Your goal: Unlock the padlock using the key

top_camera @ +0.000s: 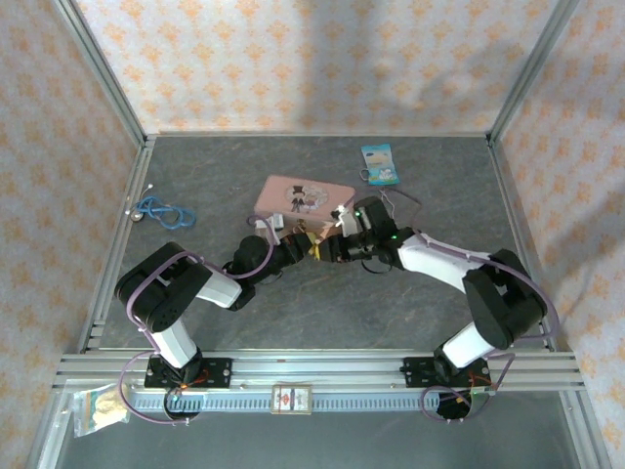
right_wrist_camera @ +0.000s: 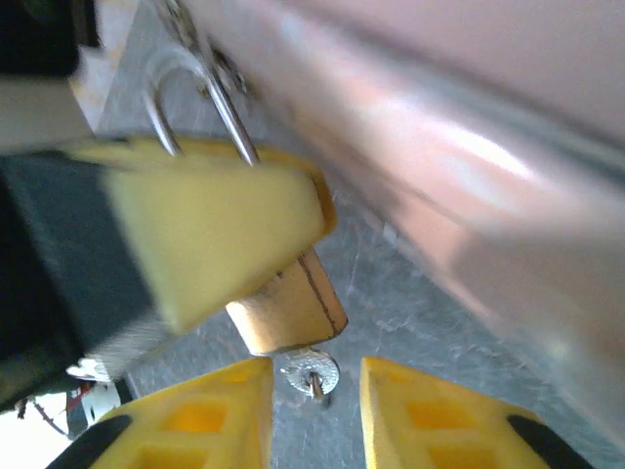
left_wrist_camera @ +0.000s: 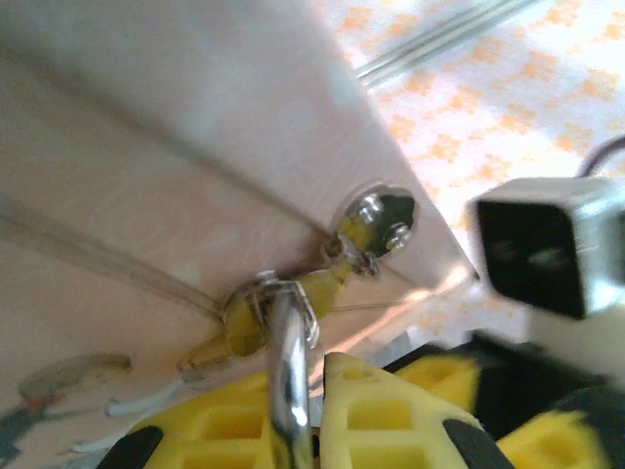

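- The bench (top_camera: pixel 322 303) carries the pink tin (top_camera: pixel 305 198), which lies flat near the middle. Both arms reach in to its near edge, probably because the lock hangs there from the tin's metal clasp (left_wrist_camera: pixel 376 220).
- The left jaws are pressed together on the padlock (right_wrist_camera: pixel 293 313). In the left wrist view their yellow pads (left_wrist_camera: pixel 391 420) pinch the silver shackle (left_wrist_camera: pixel 288 371) just below the clasp. In the right wrist view one pad covers the top of the brass body. This grip seems meant to steady the lock and keep its keyhole end turned toward the other arm.
- The right jaws are spread, with a yellow pad (right_wrist_camera: pixel 195 430) on each side of the lock's lower end and a small gap to either side. They hold nothing.
- The padlock sits between the two arms at the tin's near edge, its shackle threaded through the clasp and apparently not yet released.
- The key (right_wrist_camera: pixel 311 373) sticks out of the bottom of the lock, between the spread pads and touching neither. It looks placed for a fresh pinch and a turn.
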Motion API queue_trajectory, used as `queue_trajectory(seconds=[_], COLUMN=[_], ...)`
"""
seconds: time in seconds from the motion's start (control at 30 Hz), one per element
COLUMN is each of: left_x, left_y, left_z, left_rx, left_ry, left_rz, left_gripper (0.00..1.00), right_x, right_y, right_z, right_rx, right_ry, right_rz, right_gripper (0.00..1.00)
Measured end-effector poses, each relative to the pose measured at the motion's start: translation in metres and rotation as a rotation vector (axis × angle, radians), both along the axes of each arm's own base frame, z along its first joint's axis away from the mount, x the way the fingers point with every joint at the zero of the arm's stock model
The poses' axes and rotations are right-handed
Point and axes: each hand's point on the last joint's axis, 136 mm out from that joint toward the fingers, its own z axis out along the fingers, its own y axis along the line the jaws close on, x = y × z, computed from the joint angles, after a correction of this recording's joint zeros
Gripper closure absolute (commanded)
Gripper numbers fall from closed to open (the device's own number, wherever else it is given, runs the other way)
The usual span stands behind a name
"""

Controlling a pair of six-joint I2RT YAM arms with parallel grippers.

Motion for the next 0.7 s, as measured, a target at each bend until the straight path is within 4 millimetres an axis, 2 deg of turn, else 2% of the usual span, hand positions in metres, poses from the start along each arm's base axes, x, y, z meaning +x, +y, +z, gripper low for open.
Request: queue_trajectory(seconds=[0.1, 0.23, 0.47, 0.6, 0.63, 0.7], left_x=[0.0, 0.001, 0.002, 0.002, 0.003, 0.003], left_y=[0.002, 0.004, 0.007, 0.012, 0.013, 0.014], left_z=[-0.013, -0.027, -0.046, -0.062, -0.064, -0.065], left_rx=[0.019, 0.033, 0.058, 0.088, 0.093, 0.097], left_ry=[0.044, 0.09, 0.147, 0.181, 0.186, 0.188], left_rz=[0.014, 0.033, 0.056, 0.078, 0.085, 0.097], left_gripper=[1.0, 1.0, 1.0, 1.0, 0.96, 0.78], right_x=[0.01, 0.012, 0.011, 0.01, 0.01, 0.01], right_y=[-0.008, -0.015, -0.03, -0.033, -0.032, -0.029], right_z=[0.017, 0.029, 0.019, 0.012, 0.012, 0.012], right_rx=[0.015, 0.021, -0.01, -0.02, -0.022, -0.025], right_ry=[-0.063, -0.117, -0.132, -0.132, -0.131, -0.142], right_rz=[-0.051, -0.09, -0.169, -0.199, -0.203, -0.206], right_gripper=[0.63, 0.61, 0.61, 0.61, 0.61, 0.61])
